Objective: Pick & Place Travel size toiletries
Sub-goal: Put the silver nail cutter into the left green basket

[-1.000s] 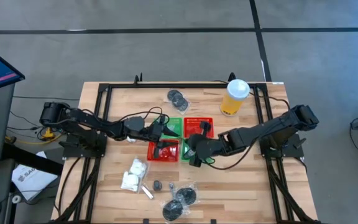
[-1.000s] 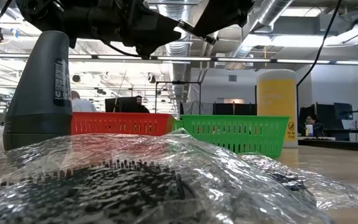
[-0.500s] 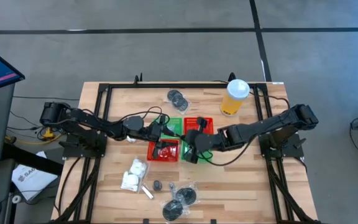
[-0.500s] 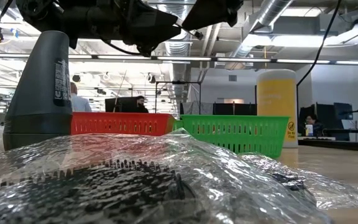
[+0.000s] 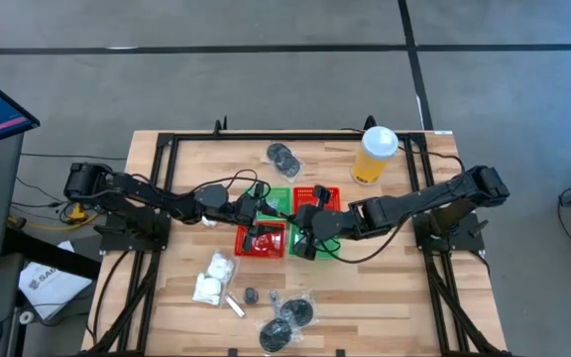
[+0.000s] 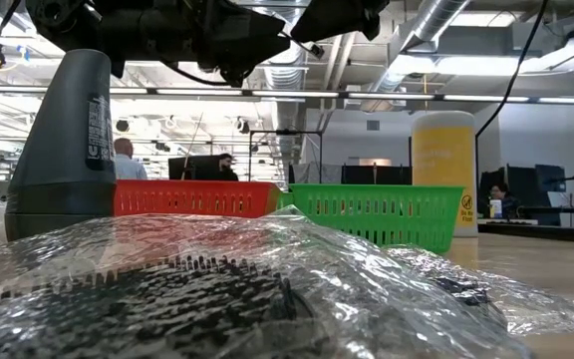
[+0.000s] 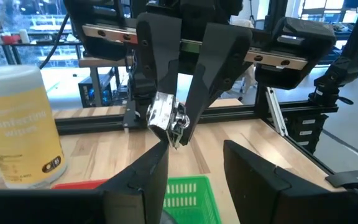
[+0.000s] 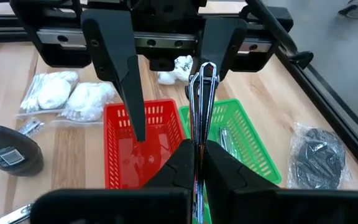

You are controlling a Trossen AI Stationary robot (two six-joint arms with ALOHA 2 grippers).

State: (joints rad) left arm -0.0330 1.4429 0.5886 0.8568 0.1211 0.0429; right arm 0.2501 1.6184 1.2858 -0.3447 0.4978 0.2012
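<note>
Clearly the sorting is only partly done. Going left to right on the tabletop (image 5: 395,288), two white packets (image 5: 212,277), a thin tube (image 5: 234,304), a small dark bottle (image 5: 251,296) and wrapped dark discs (image 5: 287,322) lie loose near the front edge, well apart from the baskets. More wrapped discs (image 5: 284,156) sit at the far edge near the yellow cup (image 5: 374,155). A few silvery tubes (image 8: 224,140) already lie in the green basket (image 8: 241,148), while the red basket (image 8: 124,149) looks nearly empty.

Over the baskets, the left gripper (image 5: 253,208) hangs with its fingers (image 8: 126,81) apart and nothing between them. The right gripper (image 5: 307,236), facing it, has its fingers (image 7: 219,56) clamped on a thin silvery tube (image 8: 199,112) above the green basket, so I judge this piece is about to be passed to the left gripper.
</note>
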